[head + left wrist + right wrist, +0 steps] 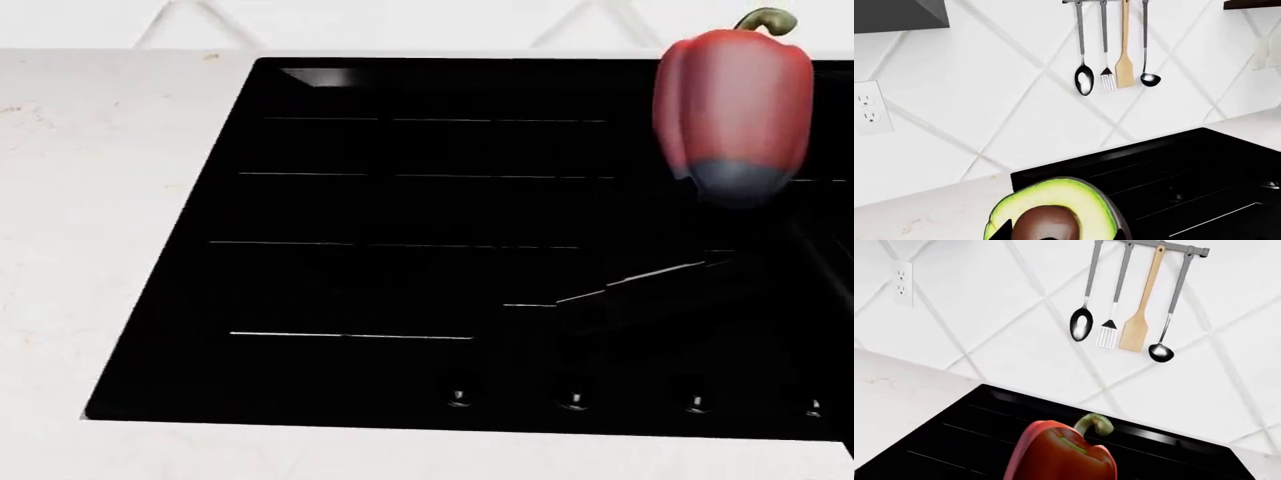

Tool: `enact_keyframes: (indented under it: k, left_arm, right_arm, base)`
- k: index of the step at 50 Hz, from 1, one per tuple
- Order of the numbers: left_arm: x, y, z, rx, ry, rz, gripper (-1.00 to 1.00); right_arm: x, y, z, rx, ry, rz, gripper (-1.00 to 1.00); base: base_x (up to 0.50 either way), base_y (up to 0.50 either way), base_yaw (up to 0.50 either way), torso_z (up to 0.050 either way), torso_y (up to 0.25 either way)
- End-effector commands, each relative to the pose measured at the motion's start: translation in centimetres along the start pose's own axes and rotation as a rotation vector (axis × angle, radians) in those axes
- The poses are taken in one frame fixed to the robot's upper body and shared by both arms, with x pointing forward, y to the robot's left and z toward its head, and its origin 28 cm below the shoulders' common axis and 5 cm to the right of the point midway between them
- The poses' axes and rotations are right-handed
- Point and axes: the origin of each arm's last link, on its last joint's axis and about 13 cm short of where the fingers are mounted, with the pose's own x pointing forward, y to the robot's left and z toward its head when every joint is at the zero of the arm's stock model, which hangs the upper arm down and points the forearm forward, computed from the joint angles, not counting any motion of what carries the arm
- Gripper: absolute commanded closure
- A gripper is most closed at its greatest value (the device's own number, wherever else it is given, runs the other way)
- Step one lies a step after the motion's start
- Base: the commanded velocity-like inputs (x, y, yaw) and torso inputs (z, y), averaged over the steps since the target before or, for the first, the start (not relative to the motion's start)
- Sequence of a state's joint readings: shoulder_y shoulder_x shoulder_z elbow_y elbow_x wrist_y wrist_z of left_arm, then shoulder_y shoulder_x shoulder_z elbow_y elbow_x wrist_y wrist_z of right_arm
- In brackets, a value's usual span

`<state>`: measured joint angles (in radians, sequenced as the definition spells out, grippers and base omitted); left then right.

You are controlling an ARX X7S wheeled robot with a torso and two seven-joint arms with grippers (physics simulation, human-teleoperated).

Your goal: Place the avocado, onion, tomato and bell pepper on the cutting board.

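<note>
Over the black glass cooktop (400, 250), the lobed dark-red bell pepper (733, 110) sits close before the right wrist camera; the halved yellow-green avocado (1057, 212) before the left; neither gripper's opening can be told.

The bell pepper (734, 115) hangs above the cooktop's (400, 250) far right, countertop (94, 220) lying to its left.

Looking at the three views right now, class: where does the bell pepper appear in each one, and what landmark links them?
Head view: bell pepper at upper right, over the black cooktop.
Right wrist view: the pepper fills the lower middle, green stem up.
Left wrist view: not in it; the halved avocado shows there instead.
Shared landmark: the black cooktop appears in all three.
</note>
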<state>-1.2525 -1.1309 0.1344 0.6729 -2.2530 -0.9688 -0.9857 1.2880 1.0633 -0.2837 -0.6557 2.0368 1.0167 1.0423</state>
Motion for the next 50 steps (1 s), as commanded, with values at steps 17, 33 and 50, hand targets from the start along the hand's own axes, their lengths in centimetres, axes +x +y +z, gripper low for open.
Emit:
enact_keyframes:
  k: [17,33,50]
  left_arm:
    - [0.43,-0.02,0.44,-0.009,-0.061,-0.023,1.0]
    - [0.09,0.14,-0.01,-0.015,-0.06,-0.007,1.0]
    - [-0.19,0.31,0.1,-0.012,-0.065,-0.002,1.0]
  right_arm:
    - [0.36,-0.42,0.58,0.016,-0.062,0.015,1.0]
    - [0.22,-0.26,0.57,0.011,-0.06,0.018,1.0]
    - [0.01,-0.2,0.52,0.013,-0.056,0.015,1.0]
  base:
    - [0.0,-0.5,0.0,0.0,0.0]
    - [0.0,-0.5,0.0,0.0,0.0]
    - [0.0,-0.5,0.0,0.0,0.001]
